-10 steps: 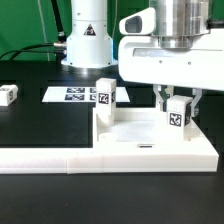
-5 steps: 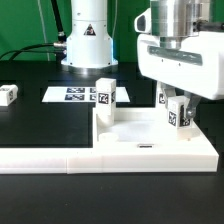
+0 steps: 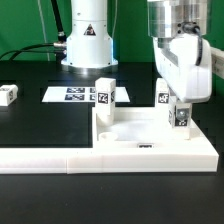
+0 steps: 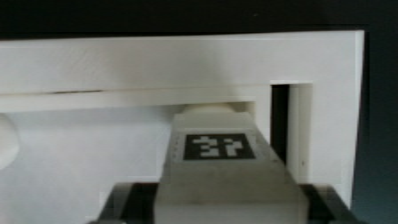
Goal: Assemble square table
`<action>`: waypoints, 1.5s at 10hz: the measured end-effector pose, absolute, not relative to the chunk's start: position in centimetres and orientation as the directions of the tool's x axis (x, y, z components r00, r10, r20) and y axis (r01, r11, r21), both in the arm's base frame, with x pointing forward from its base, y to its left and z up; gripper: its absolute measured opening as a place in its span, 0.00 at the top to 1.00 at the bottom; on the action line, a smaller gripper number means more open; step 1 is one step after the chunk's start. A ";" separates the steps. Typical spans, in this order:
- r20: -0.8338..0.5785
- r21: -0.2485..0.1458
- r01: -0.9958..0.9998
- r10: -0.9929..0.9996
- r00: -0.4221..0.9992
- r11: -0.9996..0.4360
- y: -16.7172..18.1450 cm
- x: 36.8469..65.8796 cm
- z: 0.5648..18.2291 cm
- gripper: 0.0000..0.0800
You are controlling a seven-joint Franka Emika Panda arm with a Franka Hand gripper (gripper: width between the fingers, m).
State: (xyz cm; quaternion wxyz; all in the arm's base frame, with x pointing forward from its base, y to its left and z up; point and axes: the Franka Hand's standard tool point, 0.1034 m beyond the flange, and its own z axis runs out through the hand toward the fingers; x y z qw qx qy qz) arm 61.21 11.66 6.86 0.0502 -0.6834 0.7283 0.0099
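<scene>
Exterior view: the gripper (image 3: 178, 106) is clamped on a leg (image 3: 180, 117), held upright at the tabletop's (image 3: 150, 140) near corner on the exterior view's right. Whether its foot touches the tabletop cannot be told. A second leg (image 3: 105, 95) stands on the tabletop's far corner toward the view's left. A third leg (image 3: 8, 95) sits on the bench (image 3: 30, 125) by the view's left edge, with the marker board (image 3: 72, 95) between the two.

Wrist view: the leg (image 4: 222, 150), its tag facing the camera, sits between the fingers (image 4: 128, 205), with the tabletop (image 4: 143, 70) beyond it.
</scene>
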 end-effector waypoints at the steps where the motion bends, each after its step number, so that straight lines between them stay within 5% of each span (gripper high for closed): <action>1: -0.084 -0.058 -0.998 -0.996 -0.006 0.011 11.7 61.2 6.8 0.64; 2: -0.081 -0.062 -0.998 -0.996 0.035 -0.030 11.7 61.2 6.8 0.38; 3: -0.077 -0.067 -0.992 -0.991 0.111 -0.106 11.7 61.2 6.8 0.38; 4: -0.069 -0.075 -0.975 -0.975 0.213 -0.208 11.8 61.2 6.8 0.23; 5: -0.062 -0.082 -0.948 -0.947 0.314 -0.309 11.9 61.2 6.8 0.20; 10: -0.010 -0.095 -0.672 -0.674 0.739 -0.735 12.4 61.0 6.8 0.19; 15: 0.038 -0.057 -0.349 -0.351 0.935 -0.935 12.5 61.0 6.8 0.19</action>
